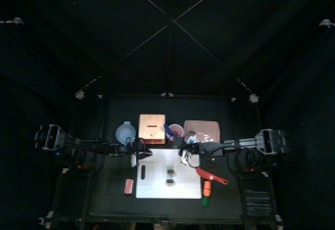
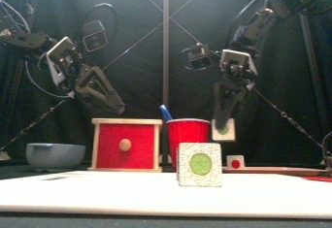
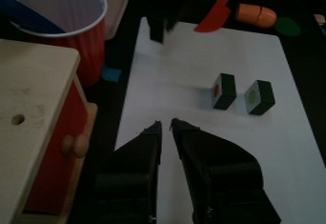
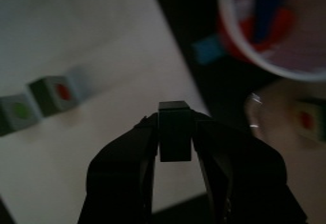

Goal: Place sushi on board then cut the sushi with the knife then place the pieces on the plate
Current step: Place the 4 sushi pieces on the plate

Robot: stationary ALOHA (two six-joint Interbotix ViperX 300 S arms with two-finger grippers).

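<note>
So the right gripper [image 4: 174, 121] has its fingers clamped tight on one dark sushi piece [image 4: 174, 140], up in the air just right of the red cup [image 2: 189, 138] in the front view. The left gripper [image 3: 166, 126] is pretty much closed, just a sliver between the fingers and nothing in it, hanging over the white cutting board [image 3: 192, 66]. Two more sushi pieces [image 3: 224, 91] sit side by side mid-board, not touching. The red knife [image 3: 216, 10] lies near the top of the left wrist frame, the blue knife [image 3: 19, 13] stands in the cup at upper left, and the wooden box [image 3: 32, 123] is along the left edge. The pink tray [image 1: 201, 131] is mid-frame in the top view, just above the board.
</note>
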